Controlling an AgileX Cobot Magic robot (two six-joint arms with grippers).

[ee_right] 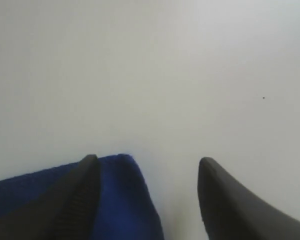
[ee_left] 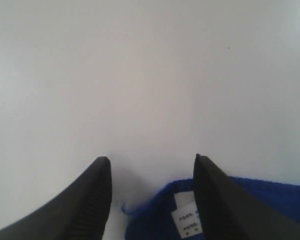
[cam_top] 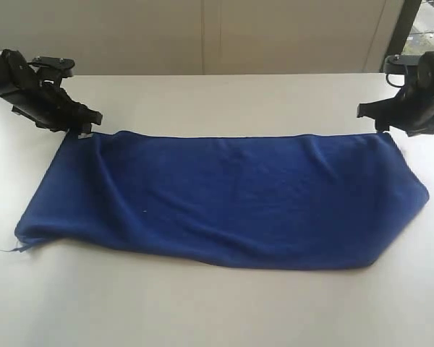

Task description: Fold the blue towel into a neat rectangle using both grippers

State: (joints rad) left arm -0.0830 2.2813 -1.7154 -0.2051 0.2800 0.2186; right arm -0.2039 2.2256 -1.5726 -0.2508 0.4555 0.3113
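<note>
The blue towel (cam_top: 224, 199) lies doubled over on the white table, its long far edge running between the two arms. My left gripper (cam_top: 85, 124) sits at the towel's far left corner. Its jaws (ee_left: 150, 162) stand open, with the towel corner (ee_left: 157, 212) and a white care label (ee_left: 186, 217) lying loose between the fingers. My right gripper (cam_top: 382, 121) is at the far right corner, also open (ee_right: 149, 161). That towel corner (ee_right: 122, 197) rests against one finger (ee_right: 85, 195), with bare table towards the other finger.
The white table (cam_top: 217, 311) stretches around the towel on every side. A loose blue thread (cam_top: 3, 249) trails from the near left corner. A pale wall stands behind the table's far edge.
</note>
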